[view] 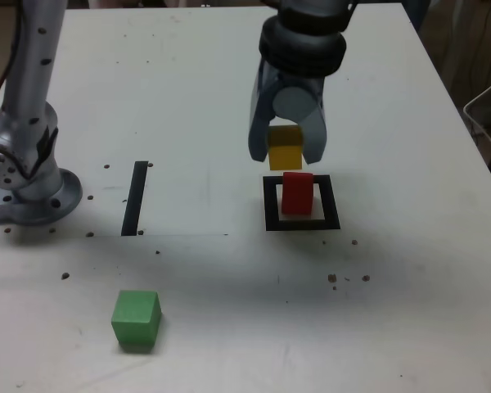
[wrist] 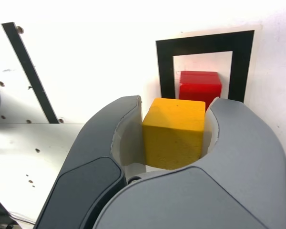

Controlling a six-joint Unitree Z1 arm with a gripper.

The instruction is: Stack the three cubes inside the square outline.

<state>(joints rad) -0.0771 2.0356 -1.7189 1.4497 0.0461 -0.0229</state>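
Yellow cube [wrist: 174,132] inside the hand [wrist: 174,143]

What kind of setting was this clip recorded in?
Probably a lab or workshop bench: a plain white table with a printed square outline, a gripper holding a yellow cube, and cables at the exterior view's right edge.

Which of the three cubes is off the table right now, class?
The yellow cube: the gripper holds it in the air above the red cube, which sits inside the square outline. The green cube rests alone on the table.
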